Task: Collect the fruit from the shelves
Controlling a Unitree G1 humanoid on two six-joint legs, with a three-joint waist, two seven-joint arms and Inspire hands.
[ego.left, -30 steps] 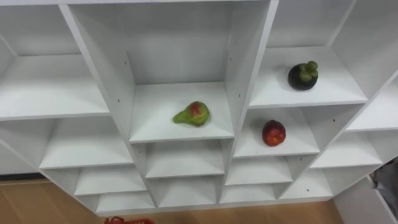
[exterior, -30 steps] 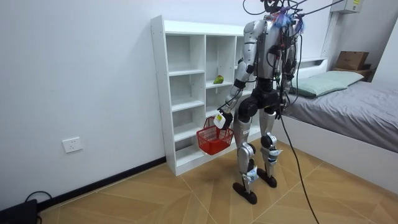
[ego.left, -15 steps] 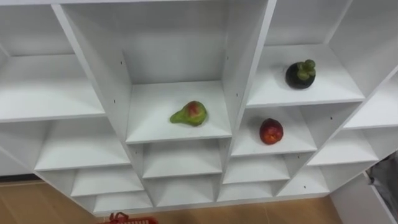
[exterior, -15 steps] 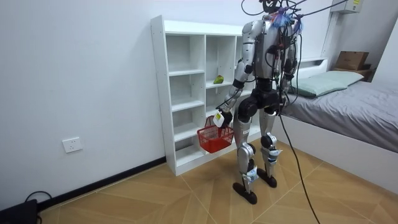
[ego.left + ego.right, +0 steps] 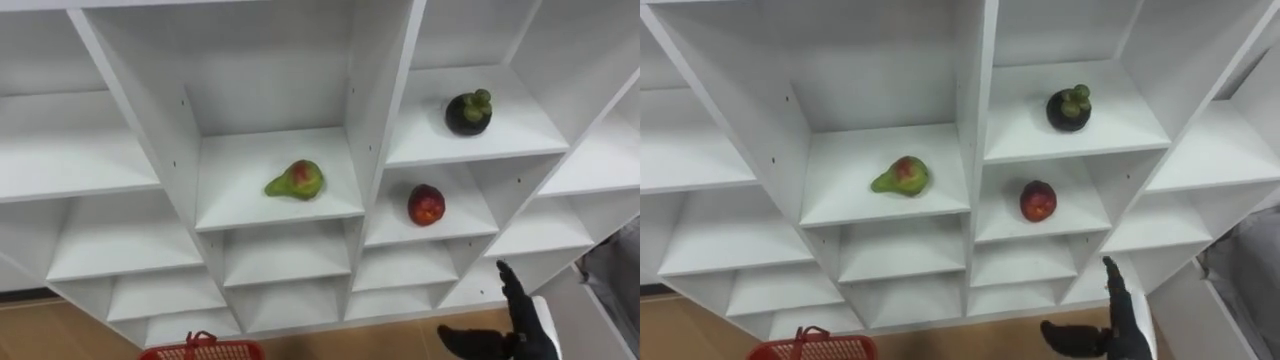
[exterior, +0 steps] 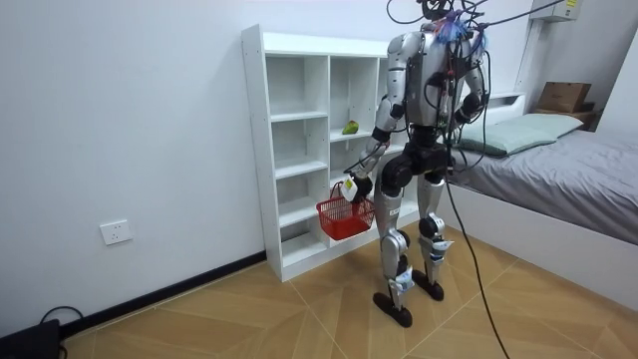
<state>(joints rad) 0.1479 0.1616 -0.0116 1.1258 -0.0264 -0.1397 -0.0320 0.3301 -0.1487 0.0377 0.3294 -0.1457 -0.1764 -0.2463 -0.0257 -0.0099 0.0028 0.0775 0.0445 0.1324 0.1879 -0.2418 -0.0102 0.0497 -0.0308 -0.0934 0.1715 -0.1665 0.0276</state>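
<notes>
Three fruits, all lying on shelves of the white closet (image 5: 371, 110), none in either hand

- Item 1, pear (image 5: 295, 180): green with a red blush, on its side, narrow end toward the robot's left; middle column, on the shelf at mid-height.
- Item 2, mangosteen (image 5: 468, 112): dark, with a green cap, upright; next column to the right, one shelf higher than the pear.
- Item 3, red fruit (image 5: 426, 204): round, kind not clear; same column as the mangosteen, on the shelf directly beneath it.
- Item 4, red basket (image 6: 344, 217): wire sided, hanging by its handle in front of the closet's lower shelves; its rim and handle show at the bottom edge of the eye views.
- Left hand (image 6: 351, 187): lowered at the robot's side, closed on the basket's handle.
- Right hand (image 5: 514, 338): low at the right of the eye views, below all the fruit and well apart from it; fingers straight and pointing up, thumb spread out to the side, holding nothing.
- Robot: standing upright on the wooden floor, close in front of the closet and facing it, with a bed (image 6: 558, 170) behind it at the room view's right
</notes>
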